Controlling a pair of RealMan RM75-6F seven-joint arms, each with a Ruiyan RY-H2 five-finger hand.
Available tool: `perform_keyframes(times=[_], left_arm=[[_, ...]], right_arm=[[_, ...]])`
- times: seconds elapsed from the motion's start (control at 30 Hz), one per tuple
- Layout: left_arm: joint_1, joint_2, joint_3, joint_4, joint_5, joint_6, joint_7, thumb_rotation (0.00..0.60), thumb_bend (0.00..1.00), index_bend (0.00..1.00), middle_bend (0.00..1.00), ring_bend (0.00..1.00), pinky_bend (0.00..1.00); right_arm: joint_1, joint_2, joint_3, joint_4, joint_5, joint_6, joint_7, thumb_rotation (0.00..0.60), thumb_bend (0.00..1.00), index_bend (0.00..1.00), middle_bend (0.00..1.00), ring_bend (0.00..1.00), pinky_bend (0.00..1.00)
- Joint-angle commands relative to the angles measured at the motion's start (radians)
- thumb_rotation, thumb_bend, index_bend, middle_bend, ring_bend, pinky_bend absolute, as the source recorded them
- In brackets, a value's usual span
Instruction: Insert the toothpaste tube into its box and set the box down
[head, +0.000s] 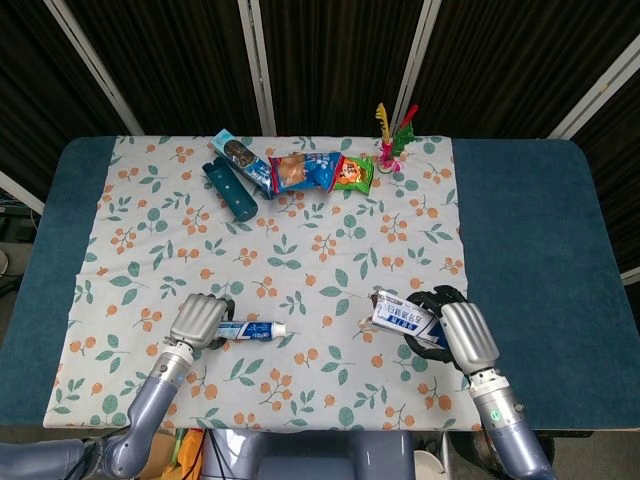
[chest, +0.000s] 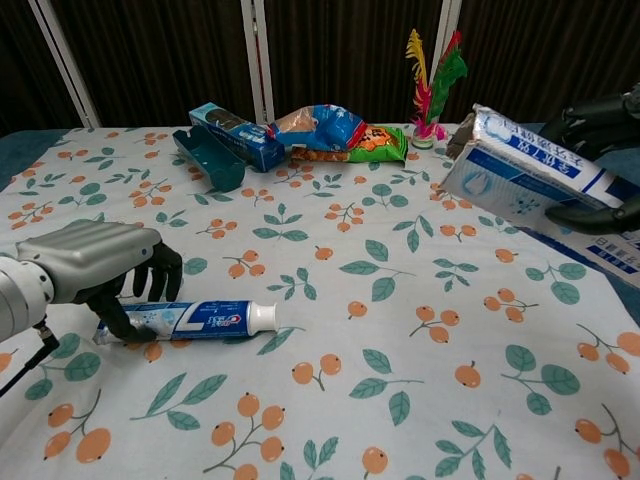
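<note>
Your left hand (chest: 95, 262) sits low over the tail end of the toothpaste tube (chest: 205, 320), fingers curled down around it and dark fingertips touching it; the tube lies flat on the floral cloth (head: 300, 250), white cap pointing toward the right. Whether the fingers have actually closed into a grip cannot be told from either view. From the head camera the same hand (head: 198, 320) covers the tube's left end, the rest of the tube (head: 255, 329) showing beside it.

At the far edge of the cloth, left to right: a dark teal case (head: 229, 190), a blue carton (head: 243, 160) lying alongside it, snack packets (head: 322, 170), and a feathered shuttlecock (head: 392, 135) standing upright.

Your right hand (head: 450, 330) holds the toothpaste box (chest: 530, 180) lifted clear of the table (head: 530, 230), tilted, its open end facing left toward the tube. The fingers wrap the box from above and below. Box and tube are well apart, with bare cloth between them.
</note>
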Motion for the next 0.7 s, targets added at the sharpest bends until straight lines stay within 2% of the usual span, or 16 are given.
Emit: perform_keyframes(times=[0.03, 0.13, 0.37, 0.53, 0.7], left_arm=[[-0.002, -0.008, 0.003, 0.011, 0.008, 0.011, -0.007, 0.6, 0.38, 0.62, 0.66, 0.59, 0.6], [-0.008, -0.007, 0.004, 0.024, 0.033, 0.019, -0.018, 0.6, 0.42, 0.68, 0.72, 0.65, 0.65], [-0.035, 0.038, -0.006, 0.055, 0.116, 0.004, -0.077, 0.6, 0.43, 0.71, 0.75, 0.68, 0.68], [-0.08, 0.11, -0.035, 0.069, 0.208, -0.023, -0.136, 0.6, 0.43, 0.72, 0.75, 0.68, 0.68], [-0.149, 0.199, -0.087, 0.074, 0.33, -0.06, -0.248, 0.6, 0.43, 0.72, 0.75, 0.68, 0.68]], right_arm=[[-0.002, 0.001, 0.002, 0.0, 0.0, 0.0, 0.002, 0.6, 0.33, 0.41, 0.47, 0.41, 0.21], [-0.003, 0.002, 0.005, -0.002, 0.004, -0.002, 0.005, 0.6, 0.34, 0.41, 0.47, 0.41, 0.21], [-0.001, 0.001, 0.017, -0.001, 0.017, -0.007, 0.009, 0.6, 0.34, 0.41, 0.47, 0.41, 0.21], [0.005, -0.005, 0.042, 0.0, 0.046, -0.01, 0.015, 0.6, 0.34, 0.41, 0.47, 0.41, 0.21], [0.012, -0.023, 0.069, -0.001, 0.066, -0.001, 0.009, 0.6, 0.34, 0.41, 0.47, 0.41, 0.21]])
